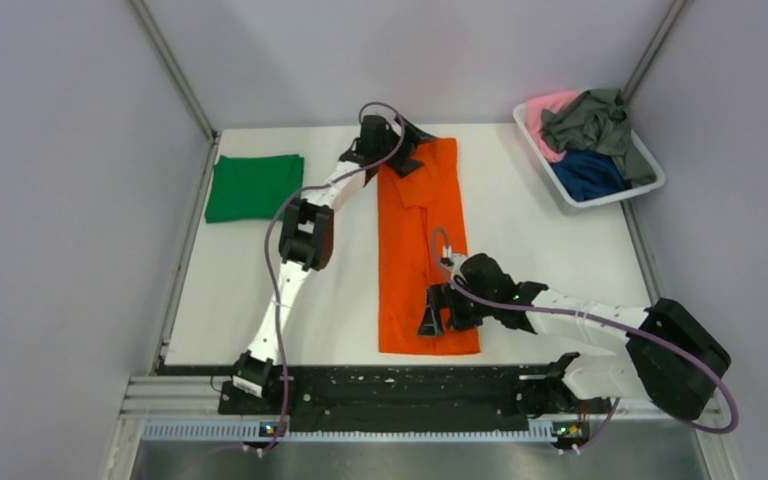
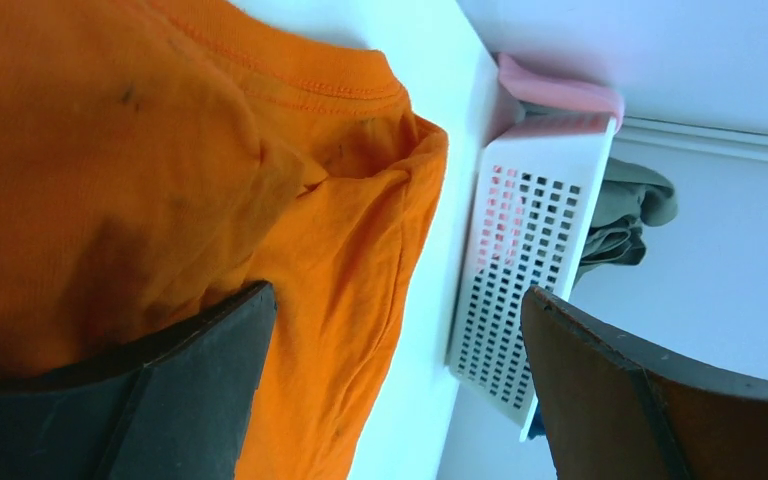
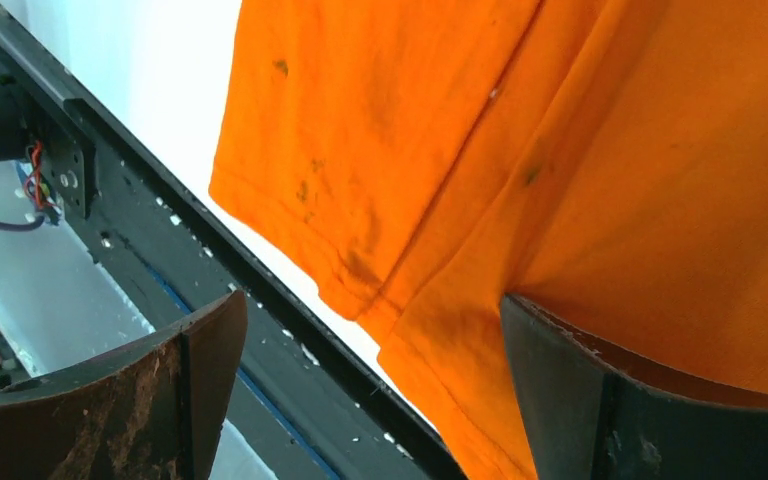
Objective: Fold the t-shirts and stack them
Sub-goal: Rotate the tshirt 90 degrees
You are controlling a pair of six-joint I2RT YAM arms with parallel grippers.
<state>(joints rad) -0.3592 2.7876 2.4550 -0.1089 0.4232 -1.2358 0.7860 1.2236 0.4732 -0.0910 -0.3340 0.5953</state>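
Note:
An orange t-shirt [image 1: 423,250] lies folded into a long strip down the middle of the table. My left gripper [image 1: 385,150] is open over its far end, near the collar [image 2: 290,85]. My right gripper [image 1: 440,318] is open over its near hem [image 3: 360,270], by the table's front edge. A folded green t-shirt [image 1: 254,187] lies at the far left. Grey-green [image 1: 592,122], navy [image 1: 588,174] and pink [image 1: 543,112] shirts are heaped in the white basket [image 1: 650,160] at the far right.
The basket's perforated wall [image 2: 520,270] shows close to my left gripper in the left wrist view. The black rail [image 3: 260,290] runs along the table's front edge under my right gripper. Walls enclose the table at the back and sides.

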